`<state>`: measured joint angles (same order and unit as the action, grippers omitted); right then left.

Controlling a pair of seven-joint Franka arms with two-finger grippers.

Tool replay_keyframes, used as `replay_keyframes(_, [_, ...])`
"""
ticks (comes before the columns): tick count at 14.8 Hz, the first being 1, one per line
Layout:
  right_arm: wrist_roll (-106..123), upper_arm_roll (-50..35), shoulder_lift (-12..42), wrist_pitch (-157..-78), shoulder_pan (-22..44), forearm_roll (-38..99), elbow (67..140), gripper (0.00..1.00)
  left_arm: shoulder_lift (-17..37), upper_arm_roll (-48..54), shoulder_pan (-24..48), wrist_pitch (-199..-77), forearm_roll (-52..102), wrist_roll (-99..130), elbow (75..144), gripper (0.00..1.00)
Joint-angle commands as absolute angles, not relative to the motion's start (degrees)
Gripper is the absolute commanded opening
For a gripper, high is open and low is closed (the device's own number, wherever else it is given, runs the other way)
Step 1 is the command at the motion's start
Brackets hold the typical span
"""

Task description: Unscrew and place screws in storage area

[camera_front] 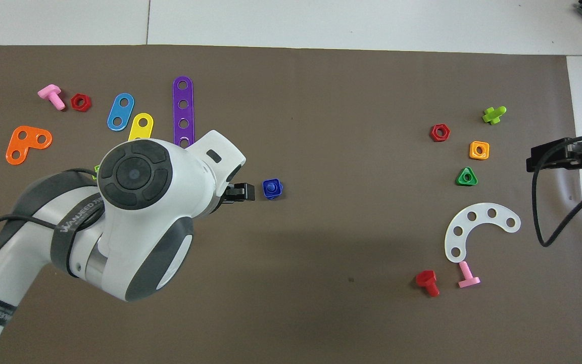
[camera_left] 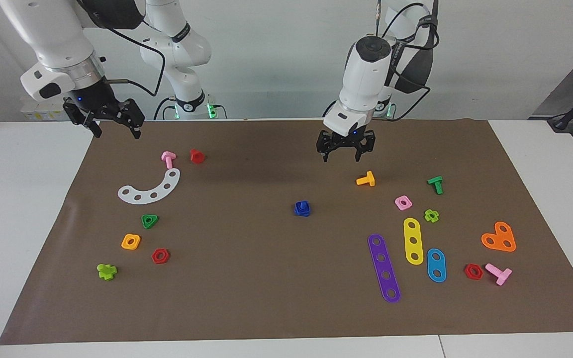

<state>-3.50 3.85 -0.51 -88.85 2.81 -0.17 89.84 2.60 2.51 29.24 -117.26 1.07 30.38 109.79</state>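
The small blue bolt stands joined to a flat blue square nut on the brown mat near the middle; it also shows in the overhead view. My left gripper is open and empty, raised over bare mat, apart from the bolt. In the overhead view the left arm hides most of it; only a black tip shows beside the bolt. My right gripper is open and empty, waiting over the mat's edge at the right arm's end. The storage area is bare mat by the white curved strip.
Around the storage patch lie a green triangular nut, an orange square nut, a red hexagonal nut, and pink and red bolts. Toward the left arm's end lie an orange bolt, several strips and nuts.
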Motion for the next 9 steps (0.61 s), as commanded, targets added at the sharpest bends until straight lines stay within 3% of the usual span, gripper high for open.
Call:
replay_keyframes(1, [-3.3, 3.4, -1.8, -89.6, 2.3, 1.0, 91.3, 1.00, 4.6, 1.5, 31.1, -121.6, 1.1, 33.5, 110.1, 0.99])
replay_keyframes(9, [-3.3, 3.5, -1.8, -89.6, 2.3, 1.0, 91.3, 1.00, 15.3, 1.2, 35.1, -126.6, -2.4, 39.2, 107.1, 0.95])
